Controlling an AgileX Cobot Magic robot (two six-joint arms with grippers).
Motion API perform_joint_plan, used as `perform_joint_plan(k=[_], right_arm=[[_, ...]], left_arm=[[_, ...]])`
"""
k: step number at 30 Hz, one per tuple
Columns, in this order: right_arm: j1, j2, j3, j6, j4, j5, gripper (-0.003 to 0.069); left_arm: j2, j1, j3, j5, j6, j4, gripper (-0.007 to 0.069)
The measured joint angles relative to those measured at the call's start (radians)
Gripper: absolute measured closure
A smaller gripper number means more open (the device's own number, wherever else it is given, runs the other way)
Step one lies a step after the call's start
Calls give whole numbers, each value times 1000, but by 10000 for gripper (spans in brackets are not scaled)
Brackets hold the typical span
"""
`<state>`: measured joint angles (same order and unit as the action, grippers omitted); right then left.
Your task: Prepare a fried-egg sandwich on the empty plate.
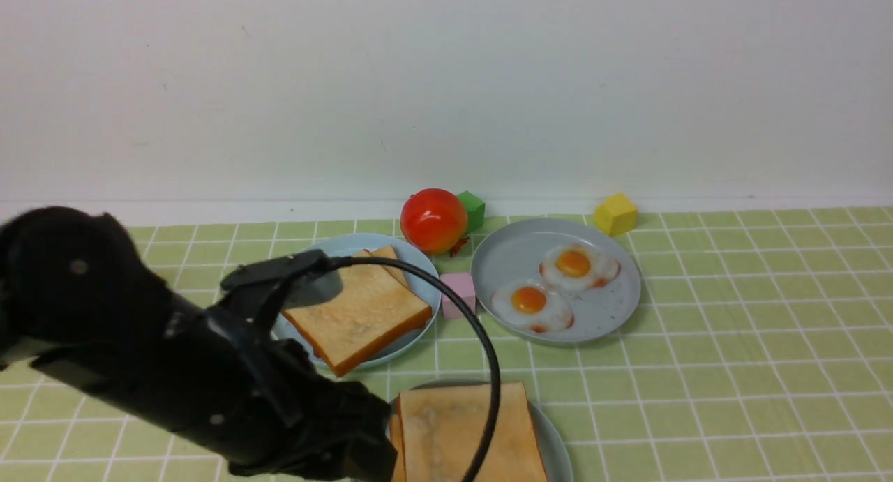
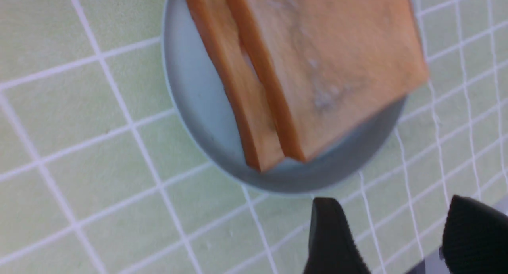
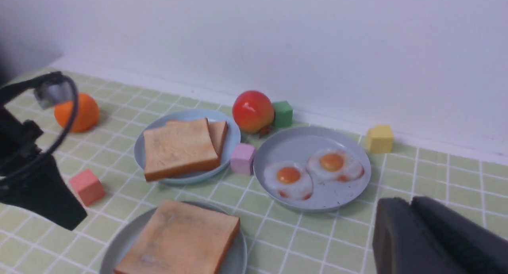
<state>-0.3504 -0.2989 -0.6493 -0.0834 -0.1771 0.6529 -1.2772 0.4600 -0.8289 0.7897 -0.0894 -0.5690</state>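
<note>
Green tiled table (image 1: pixel 732 342), three plates (image 1: pixel 552 443), blocks (image 1: pixel 614 215), fruit (image 1: pixel 433 220)

The sandwich (image 1: pixel 453 433), two golden-brown toast slices stacked slightly offset, lies flat on the pale plate (image 1: pixel 556 443) at the desk's near edge.

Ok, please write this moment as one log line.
left pincer: open, empty | sandwich: stacked on plate, eggs on back grey plate | right pincer: shut, empty

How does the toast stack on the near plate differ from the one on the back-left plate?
The near stack lies square to the front camera; the back-left stack is turned cornerwise, overhanging its plate's front rim. The open left end effector is beside the near stack, away from the back-left stack. Both are two golden-brown slices.
</note>
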Motion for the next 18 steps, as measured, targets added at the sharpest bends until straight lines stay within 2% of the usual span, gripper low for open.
perform_joint_plan(k=[4,9,11,13,18], right_arm=[[0,135,179,102,-58,-105,583],[0,213,358,127,-70,-251,575],[0,222,442,130,-70,-381,573],[0,222,472,130,-70,-431,571],[0,222,519,130,-70,-561,564]], left_arm=[[213,0,1,76,98,65,238],[472,0,15,165,120,68,286],[635,0,44,218,140,67,358],[711,0,64,237,173,67,404],[844,0,113,258,308,73,607]])
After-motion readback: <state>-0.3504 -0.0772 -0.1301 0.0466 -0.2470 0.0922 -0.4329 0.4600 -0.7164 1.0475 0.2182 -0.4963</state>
